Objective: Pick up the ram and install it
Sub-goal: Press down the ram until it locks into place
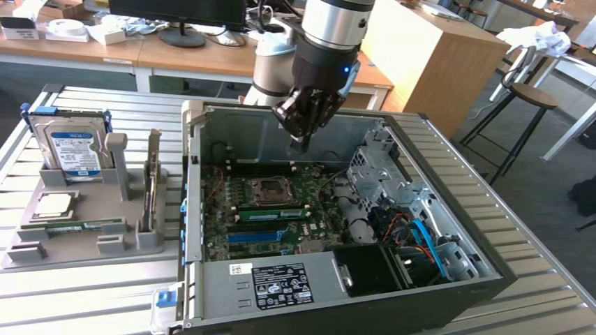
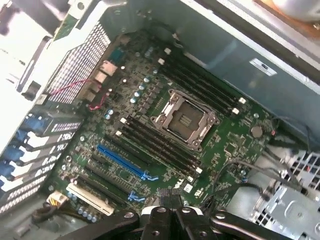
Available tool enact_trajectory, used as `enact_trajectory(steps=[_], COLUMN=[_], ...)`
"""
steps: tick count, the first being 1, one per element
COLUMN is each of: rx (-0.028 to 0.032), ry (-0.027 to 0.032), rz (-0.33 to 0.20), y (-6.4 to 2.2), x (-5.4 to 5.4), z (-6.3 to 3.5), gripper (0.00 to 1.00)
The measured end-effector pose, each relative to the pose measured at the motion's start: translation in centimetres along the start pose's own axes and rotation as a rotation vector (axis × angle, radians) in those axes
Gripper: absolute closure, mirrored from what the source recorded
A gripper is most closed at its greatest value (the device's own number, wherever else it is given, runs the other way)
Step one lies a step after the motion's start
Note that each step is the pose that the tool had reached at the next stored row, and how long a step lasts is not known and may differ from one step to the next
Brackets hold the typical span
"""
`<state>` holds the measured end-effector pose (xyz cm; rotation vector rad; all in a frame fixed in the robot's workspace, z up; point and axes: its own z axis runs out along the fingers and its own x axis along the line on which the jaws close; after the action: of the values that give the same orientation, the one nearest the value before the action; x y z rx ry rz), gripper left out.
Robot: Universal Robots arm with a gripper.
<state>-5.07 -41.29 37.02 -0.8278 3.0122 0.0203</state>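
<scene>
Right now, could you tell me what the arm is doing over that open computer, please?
The robot arm's gripper hangs shut above the green motherboard inside the open grey computer case, over the board's rear part near the square metal processor socket. One long, thin green RAM stick lies in the grey holder tray at the exterior view's left. No stick is pinched in the gripper.
</scene>
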Motion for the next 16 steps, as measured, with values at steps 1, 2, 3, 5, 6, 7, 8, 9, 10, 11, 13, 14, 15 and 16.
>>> enact_trajectory(steps=[1,2,3,5,6,7,8,9,10,11,13,14,15,16], rx=[0.0014,0.0025,0.0028,0.0034,0.0038,0.0041,0.0045,0.0047,0.0050,0.0054,0.0060,0.0063,0.0066,0.0070], ry=[-0.0005,-0.0010,-0.0011,-0.0013,-0.0015,-0.0016,-0.0017,-0.0018,-0.0019,-0.0020,-0.0023,-0.0024,-0.0025,-0.0027], rz=[0.067,0.123,0.138,0.169,0.184,0.200,0.216,0.232,0.247,0.262,0.293,0.310,0.326,0.341], y=[0.00,0.00,0.00,0.00,0.00,0.00,0.00,0.00,0.00,0.00,0.00,0.00,0.00,0.00], x=[0.00,0.00,0.00,0.00,0.00,0.00,0.00,0.00,0.00,0.00,0.00,0.00,0.00,0.00], z=[0.00,0.00,0.00,0.00,0.00,0.00,0.00,0.00,0.00,0.00,0.00,0.00,0.00,0.00], gripper=[0.90,0.90,0.90,0.90,0.90,0.90,0.90,0.90,0.90,0.90,0.90,0.90,0.90,0.90])
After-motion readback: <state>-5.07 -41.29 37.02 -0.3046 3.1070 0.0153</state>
